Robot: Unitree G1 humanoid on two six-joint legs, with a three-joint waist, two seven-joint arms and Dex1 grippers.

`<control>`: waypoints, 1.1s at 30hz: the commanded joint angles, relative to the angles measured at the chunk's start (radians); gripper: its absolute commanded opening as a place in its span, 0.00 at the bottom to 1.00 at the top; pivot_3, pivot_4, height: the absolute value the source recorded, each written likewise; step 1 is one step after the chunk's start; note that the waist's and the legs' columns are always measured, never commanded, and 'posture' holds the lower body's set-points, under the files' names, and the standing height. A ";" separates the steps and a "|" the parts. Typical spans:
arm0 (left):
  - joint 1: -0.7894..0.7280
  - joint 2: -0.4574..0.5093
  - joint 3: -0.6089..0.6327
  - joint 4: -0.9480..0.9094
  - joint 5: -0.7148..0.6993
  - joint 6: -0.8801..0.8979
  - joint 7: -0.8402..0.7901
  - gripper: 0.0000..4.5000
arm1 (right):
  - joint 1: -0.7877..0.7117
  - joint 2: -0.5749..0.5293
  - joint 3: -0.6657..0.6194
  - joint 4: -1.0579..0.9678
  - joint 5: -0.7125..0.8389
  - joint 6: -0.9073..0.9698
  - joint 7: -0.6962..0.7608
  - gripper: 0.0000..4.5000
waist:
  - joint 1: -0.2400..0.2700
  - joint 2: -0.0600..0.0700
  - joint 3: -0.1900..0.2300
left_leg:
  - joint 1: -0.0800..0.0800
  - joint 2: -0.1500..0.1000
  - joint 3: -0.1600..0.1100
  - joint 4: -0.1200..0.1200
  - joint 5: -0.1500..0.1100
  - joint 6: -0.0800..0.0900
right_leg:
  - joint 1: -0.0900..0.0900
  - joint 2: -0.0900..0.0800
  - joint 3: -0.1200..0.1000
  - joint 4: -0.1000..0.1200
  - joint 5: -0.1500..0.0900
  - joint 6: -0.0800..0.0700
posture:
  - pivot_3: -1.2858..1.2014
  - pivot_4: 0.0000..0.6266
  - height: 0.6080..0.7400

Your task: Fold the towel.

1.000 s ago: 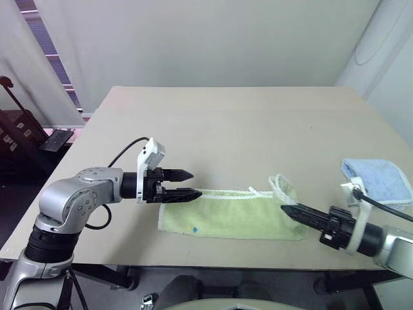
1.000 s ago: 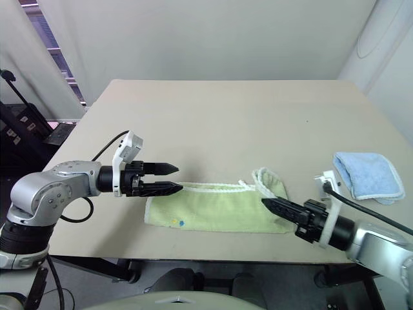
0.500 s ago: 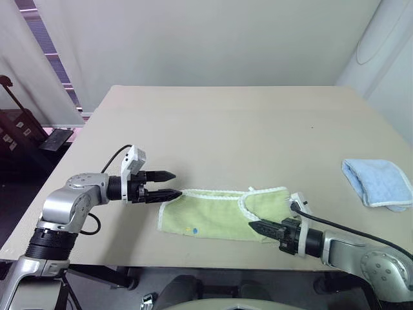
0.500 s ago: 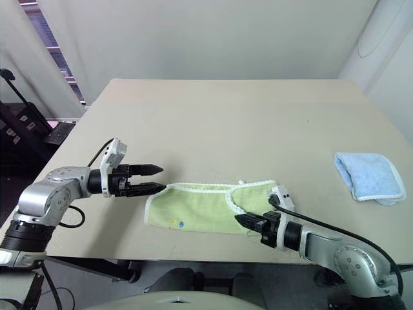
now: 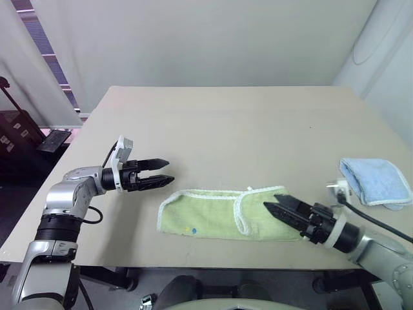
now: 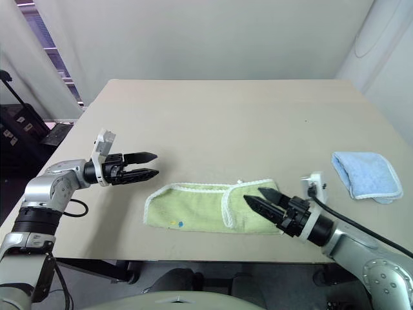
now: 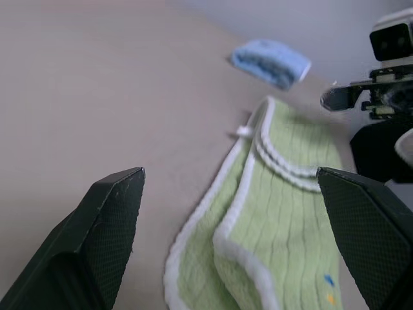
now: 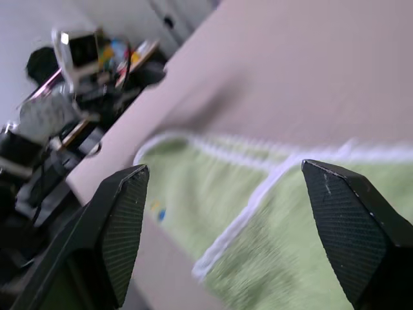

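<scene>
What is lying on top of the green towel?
Its own right end lies folded over the towel, a flap with white edging. The open right gripper hovers over that flap, holding nothing. What lies beneath the flap is covered.

We see a beige table (image 5: 232, 123) with two cloths lying flat on it — the green towel (image 5: 219, 214), folded over near our front edge, and a folded blue cloth (image 5: 376, 182) well apart, toward the right edge.
</scene>
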State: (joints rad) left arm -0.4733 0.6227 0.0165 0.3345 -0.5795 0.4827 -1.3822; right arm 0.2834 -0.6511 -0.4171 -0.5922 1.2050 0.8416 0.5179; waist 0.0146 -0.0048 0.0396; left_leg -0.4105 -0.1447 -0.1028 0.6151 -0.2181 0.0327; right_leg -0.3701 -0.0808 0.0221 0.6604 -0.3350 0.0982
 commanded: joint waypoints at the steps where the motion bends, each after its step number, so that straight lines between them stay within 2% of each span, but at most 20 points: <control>1: -0.057 -0.036 0.024 0.001 -0.027 -0.025 -0.038 0.71 | -0.012 -0.006 -0.038 -0.011 -0.083 -0.089 0.028 0.68 | 0.001 0.000 0.000 | 0.000 0.000 0.000 0.000 0.000 0.000 | 0.000 0.000 0.000 0.000 0.000 0.000 | 0.52 0.00 1.00; 9: -0.176 -0.356 -0.085 0.082 0.093 -0.221 0.049 0.08 | -0.080 0.012 0.041 0.103 -0.255 -0.210 0.121 0.03 | 0.026 -0.001 0.000 | 0.000 0.000 0.000 0.006 0.000 0.000 | 0.003 0.000 0.000 0.001 0.002 0.004 | 0.52 0.00 1.00; 10: -0.179 -0.389 -0.107 0.086 0.115 -0.244 0.056 0.01 | -0.081 0.013 0.054 0.112 -0.274 -0.222 0.137 0.00 | 0.026 -0.002 0.000 | 0.000 0.000 0.000 0.006 0.000 0.001 | 0.003 0.000 0.000 0.001 0.003 0.004 | 0.52 0.00 1.00; 15: -0.184 -0.487 -0.232 0.136 0.239 -0.343 0.062 0.01 | -0.079 0.011 0.141 0.161 -0.384 -0.252 0.169 0.00 | 0.024 -0.002 0.000 | 0.000 0.000 0.000 0.007 0.000 0.001 | 0.002 0.001 0.000 0.003 0.003 0.005 | 0.52 0.00 1.00; 21: -0.193 -0.599 -0.343 0.251 0.337 -0.403 0.054 0.01 | -0.113 0.062 0.214 0.292 -0.492 -0.308 0.189 0.00 | 0.024 -0.002 0.000 | 0.000 0.000 0.000 0.011 0.000 0.001 | 0.004 0.001 -0.001 0.003 0.003 0.005 | 0.52 0.00 1.00; 26: -0.173 -0.610 -0.488 0.389 0.524 -0.556 0.086 0.01 | -0.151 0.117 0.287 0.426 -0.622 -0.378 0.168 0.00 | 0.026 0.000 -0.001 | 0.001 0.000 0.000 0.013 -0.001 0.001 | 0.005 0.001 -0.001 0.004 0.003 0.005 | 0.52 0.00 1.00; 28: -0.174 -0.617 -0.501 0.446 0.567 -0.588 0.138 0.01 | -0.154 0.142 0.301 0.453 -0.659 -0.409 0.156 0.00 | 0.026 0.000 -0.001 | 0.001 0.000 0.000 0.012 -0.001 0.001 | 0.005 0.001 -0.001 0.004 0.003 0.005 | 0.52 0.00 1.00; 33: -0.179 -0.643 -0.436 0.460 0.516 -0.568 0.133 0.01 | -0.156 0.166 0.317 0.483 -0.709 -0.450 0.166 0.00 | 0.025 -0.001 -0.003 | 0.002 0.000 -0.001 0.014 -0.001 0.001 | 0.008 0.002 -0.002 0.004 0.003 0.005 | 0.52 0.00 1.00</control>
State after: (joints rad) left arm -0.6428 -0.0161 -0.4442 0.7903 -0.0533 -0.0953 -1.2510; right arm 0.1313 -0.4914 -0.1072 -0.1128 0.5103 0.3989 0.6770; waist 0.0399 -0.0053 0.0362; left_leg -0.4077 -0.1451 -0.1039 0.6299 -0.2190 0.0337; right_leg -0.3616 -0.0789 0.0205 0.6645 -0.3318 0.1032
